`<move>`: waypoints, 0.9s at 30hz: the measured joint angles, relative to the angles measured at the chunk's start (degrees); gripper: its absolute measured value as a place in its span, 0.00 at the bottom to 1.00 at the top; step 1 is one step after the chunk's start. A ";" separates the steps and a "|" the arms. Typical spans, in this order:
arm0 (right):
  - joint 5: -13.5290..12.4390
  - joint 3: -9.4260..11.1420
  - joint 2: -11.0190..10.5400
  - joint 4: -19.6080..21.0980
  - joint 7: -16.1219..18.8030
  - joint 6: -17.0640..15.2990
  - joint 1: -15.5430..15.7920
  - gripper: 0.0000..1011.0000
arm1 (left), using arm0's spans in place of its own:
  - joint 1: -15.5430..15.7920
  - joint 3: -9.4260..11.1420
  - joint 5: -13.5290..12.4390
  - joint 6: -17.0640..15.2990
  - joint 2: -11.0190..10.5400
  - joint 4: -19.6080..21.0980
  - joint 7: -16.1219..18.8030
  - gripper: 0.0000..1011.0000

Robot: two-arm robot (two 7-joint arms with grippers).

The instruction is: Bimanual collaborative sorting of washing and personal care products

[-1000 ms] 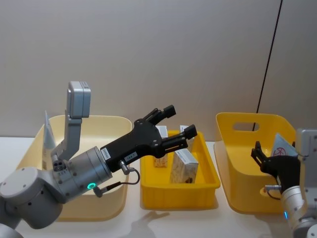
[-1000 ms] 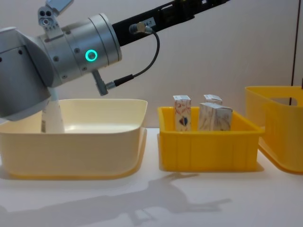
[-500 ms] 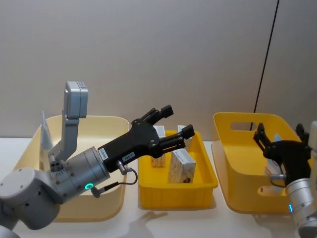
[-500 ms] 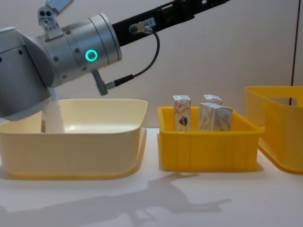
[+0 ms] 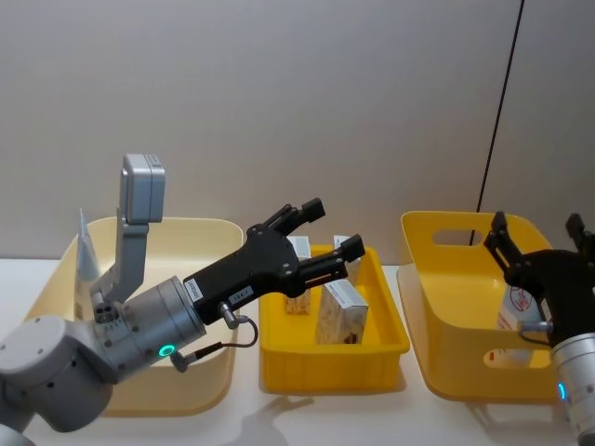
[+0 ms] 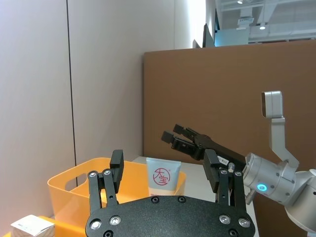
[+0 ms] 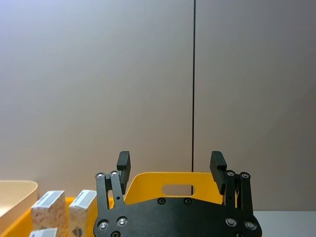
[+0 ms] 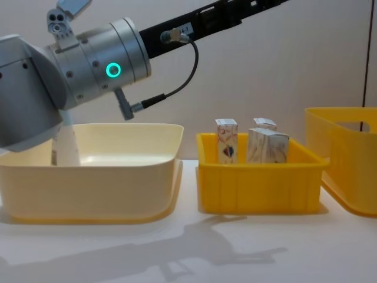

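My left claw (image 5: pixel 337 227) and right claw (image 5: pixel 537 229) are both spread open and empty.
The left hangs above the cartons (image 5: pixel 342 311) in the middle yellow tray (image 5: pixel 335 358). The right is above a tube (image 5: pixel 519 302) standing in the right yellow bin (image 5: pixel 456 353). Another tube (image 5: pixel 87 253) leans at the cream bin's (image 5: pixel 209 376) left side.

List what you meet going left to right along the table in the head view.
squeeze tube → cream bin → small yellow bin with cartons → large yellow bin holding a second tube. The left gripper hangs open over the small bin, the right gripper open over the large one.
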State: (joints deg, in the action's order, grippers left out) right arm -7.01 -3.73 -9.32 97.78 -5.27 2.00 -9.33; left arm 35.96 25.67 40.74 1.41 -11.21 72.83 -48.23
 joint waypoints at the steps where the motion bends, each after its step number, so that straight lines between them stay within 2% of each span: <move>1: -0.15 -0.13 -0.16 0.05 0.11 -0.05 0.15 0.99 | -0.08 0.00 -0.07 0.00 -0.02 0.05 0.16 0.99; 7: -2.28 -2.22 -2.39 0.83 2.18 -0.95 2.45 0.99 | -1.09 0.01 -1.42 -0.09 -0.48 1.01 2.33 0.99; 18: -7.99 -7.84 -8.51 2.96 7.74 -3.37 8.62 0.99 | -5.04 0.08 -6.66 -0.52 -2.41 4.62 10.73 0.99; 27: -9.42 -9.18 -9.95 3.44 9.05 -3.93 10.12 0.99 | -8.26 0.14 -10.86 -0.86 -3.97 7.56 17.61 0.99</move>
State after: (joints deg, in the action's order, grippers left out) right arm -16.43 -12.91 -19.26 101.22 3.78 -1.93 0.79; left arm 27.70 25.81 29.88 0.55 -15.17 80.39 -30.63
